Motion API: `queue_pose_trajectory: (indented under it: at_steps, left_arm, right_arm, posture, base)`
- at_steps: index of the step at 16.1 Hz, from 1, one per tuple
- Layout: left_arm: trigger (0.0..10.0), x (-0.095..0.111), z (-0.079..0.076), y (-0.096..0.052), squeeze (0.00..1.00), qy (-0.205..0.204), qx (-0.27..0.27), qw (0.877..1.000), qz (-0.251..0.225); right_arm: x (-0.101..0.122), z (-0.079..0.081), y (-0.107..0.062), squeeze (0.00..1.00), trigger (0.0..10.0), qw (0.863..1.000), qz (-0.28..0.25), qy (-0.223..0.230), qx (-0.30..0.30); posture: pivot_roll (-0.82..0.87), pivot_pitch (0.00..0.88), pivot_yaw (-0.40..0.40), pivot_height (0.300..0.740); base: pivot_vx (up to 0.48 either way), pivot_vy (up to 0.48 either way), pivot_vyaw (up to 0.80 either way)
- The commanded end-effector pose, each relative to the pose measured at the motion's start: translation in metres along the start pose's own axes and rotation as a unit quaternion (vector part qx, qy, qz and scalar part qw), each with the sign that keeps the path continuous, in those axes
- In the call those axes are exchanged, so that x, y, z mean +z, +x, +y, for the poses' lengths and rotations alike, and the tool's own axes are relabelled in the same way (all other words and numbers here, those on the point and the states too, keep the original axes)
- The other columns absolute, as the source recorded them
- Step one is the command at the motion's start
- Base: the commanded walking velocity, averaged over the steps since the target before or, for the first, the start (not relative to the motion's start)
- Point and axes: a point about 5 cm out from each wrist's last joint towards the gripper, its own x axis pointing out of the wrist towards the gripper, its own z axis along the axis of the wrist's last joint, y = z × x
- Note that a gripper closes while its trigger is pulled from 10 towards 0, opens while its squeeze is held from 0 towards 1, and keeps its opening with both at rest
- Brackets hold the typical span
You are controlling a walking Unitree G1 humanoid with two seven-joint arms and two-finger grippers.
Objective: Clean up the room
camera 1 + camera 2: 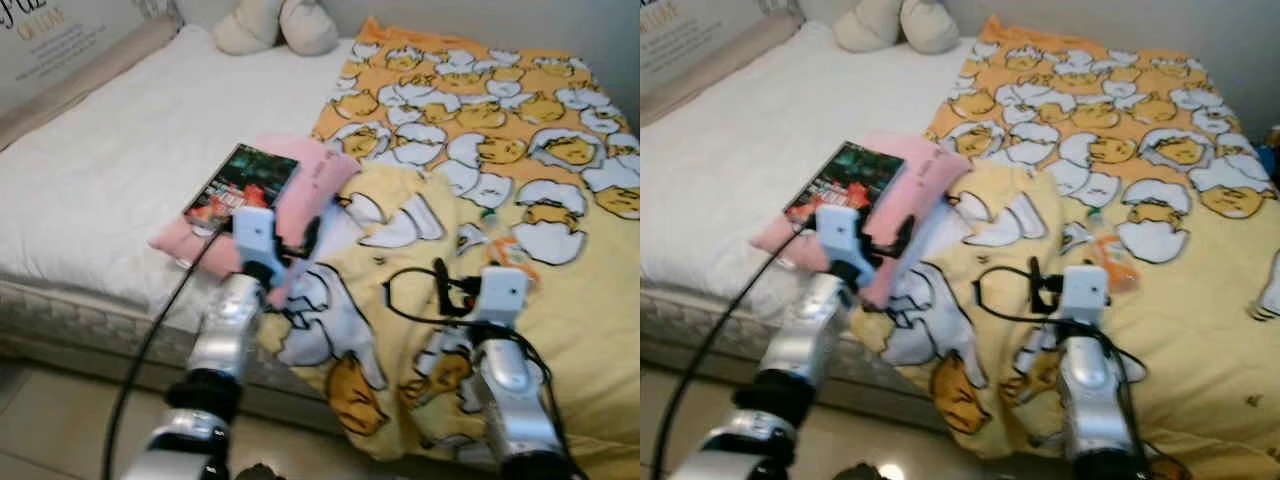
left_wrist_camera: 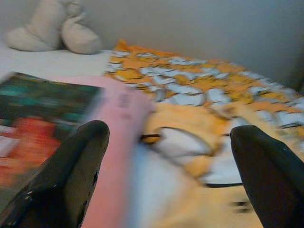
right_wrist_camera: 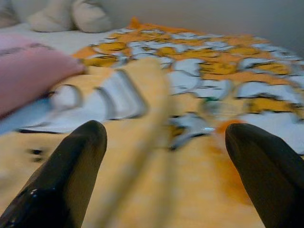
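Observation:
A yellow and orange blanket [image 1: 500, 150] with an egg cartoon print lies crumpled over the right half of the bed and hangs over its near edge. A pink pillow [image 1: 315, 180] lies on the white mattress [image 1: 120, 150], beside the blanket's fold, with a dark book [image 1: 243, 182] on top. My left gripper [image 2: 168, 133] is open, low at the pillow's near corner, with nothing between its fingers. My right gripper [image 3: 166, 133] is open just above the blanket near the bed's front edge. A small orange and green thing [image 1: 500, 245] lies on the blanket beyond it.
A cream plush toy [image 1: 275, 25] sits at the head of the bed by the wall. A panel with lettering [image 1: 60, 50] stands along the far left side. Tiled floor [image 1: 60, 420] runs before the bed's edge. Black cables trail from both wrists.

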Motion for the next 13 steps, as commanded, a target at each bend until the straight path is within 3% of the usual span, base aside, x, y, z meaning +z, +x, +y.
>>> queue_pose_trajectory:
  at_steps: [1,8,13]
  left_arm:
    - [10.0,0.005,-0.003,0.000,0.00,0.007,-0.009,1.000,-0.011]
    - [10.0,0.006,-0.010,0.007,0.00,0.020,-0.033,0.999,-0.006]
    - [10.0,0.004,-0.005,0.013,0.00,0.036,-0.024,0.999,0.014]
  right_arm:
    - [0.001,-0.001,0.000,0.00,10.0,1.000,-0.003,0.005,-0.002]
    - [0.000,0.000,-0.002,0.00,10.0,1.000,-0.002,-0.001,0.003]
    - [-0.002,0.000,-0.004,0.00,10.0,1.000,0.001,-0.008,0.005]
  posture:
    - [0.02,0.000,0.028,0.740]
    - [0.00,0.000,0.032,0.740]
    - [-0.01,0.000,0.043,0.740]
  base:
    - [0.000,-0.472,0.00]
    - [0.000,-0.469,0.00]
    - [0.000,-0.455,0.00]
